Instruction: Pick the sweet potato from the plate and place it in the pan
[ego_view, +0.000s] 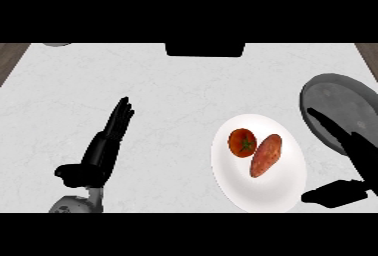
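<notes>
Left third of the frame: the left hand stands over bare white counter, fingers straight and held together, pointing toward the upper right, thumb set out to the lower left. It holds nothing and is well apart from every object.

Centre right: a white plate rests on the counter. Two items lie on it — a red tomato in the upper left part and the sweet potato just right of it, lying lengthwise on a slight diagonal. The two are touching or nearly so; contact cannot be confirmed.

Right edge: the right hand enters from the lower right, fingers straight and extended toward the upper left, thumb spread low toward the plate's rim. It grasps nothing and is clear of the sweet potato. Its fingers overlap the grey pan, which sits at the upper right, just beside the plate.

Top centre: a dark rectangular object, cut off by the frame edge — not identifiable.
</notes>
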